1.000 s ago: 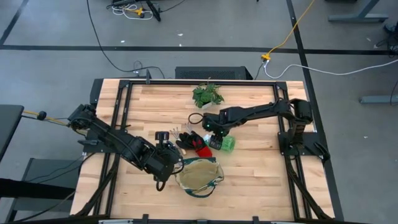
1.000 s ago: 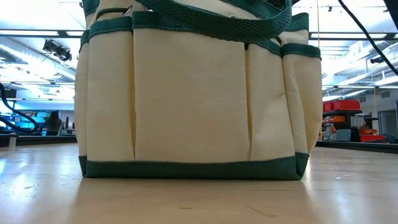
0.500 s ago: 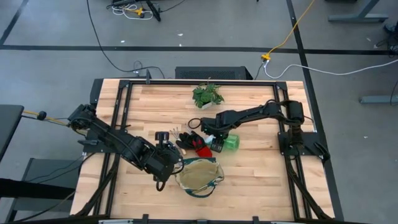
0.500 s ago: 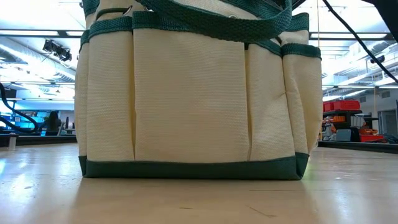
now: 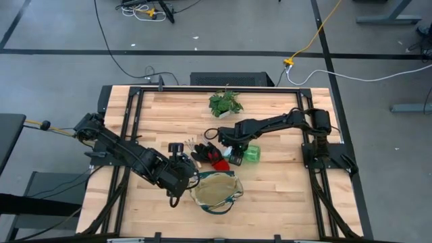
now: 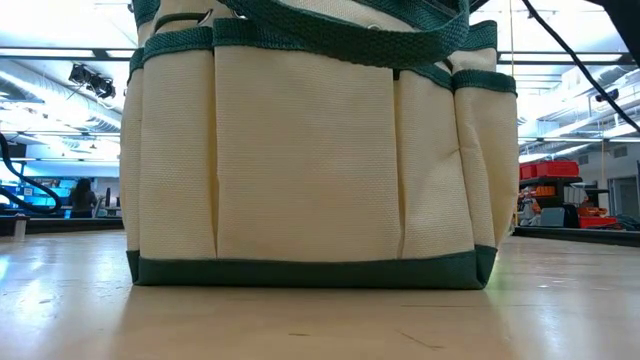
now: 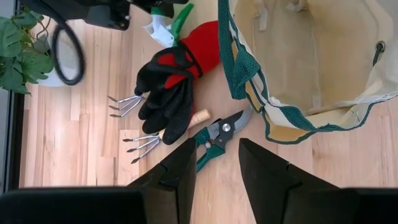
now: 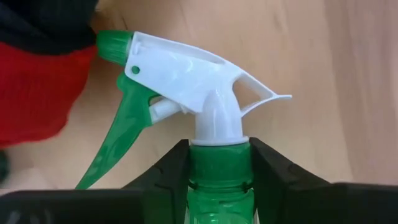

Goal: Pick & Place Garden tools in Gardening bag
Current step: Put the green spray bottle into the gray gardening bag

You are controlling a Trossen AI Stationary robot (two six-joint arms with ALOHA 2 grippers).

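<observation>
The green spray bottle with its white nozzle lies on its side on the table, nozzle toward the red-and-black gloves. My right gripper points down over the bottle's neck, shut on it. Pruning shears and a pronged hand rake lie beside the gloves. The beige gardening bag with green trim stands upright and open near the front edge. My left gripper hovers open at the bag's left, above the shears, with nothing between its fingers. My right gripper has the bottle's green neck collar, just below the white nozzle, between its two fingers, one on each side. The fingers come from above, pointing down, and lie across the bottle. The bottle lies flat on the table.
A leafy potted plant stands at the far middle of the table, with a dark ring beside it. The bag fills the low view. Bare wood lies to the bottle's right and at the far left.
My right gripper has come down a little over the spray bottle's nozzle end and shifted slightly toward the front edge. More of the bottle's green body now shows at the gripper's right side. The left arm and the bag have kept still.
</observation>
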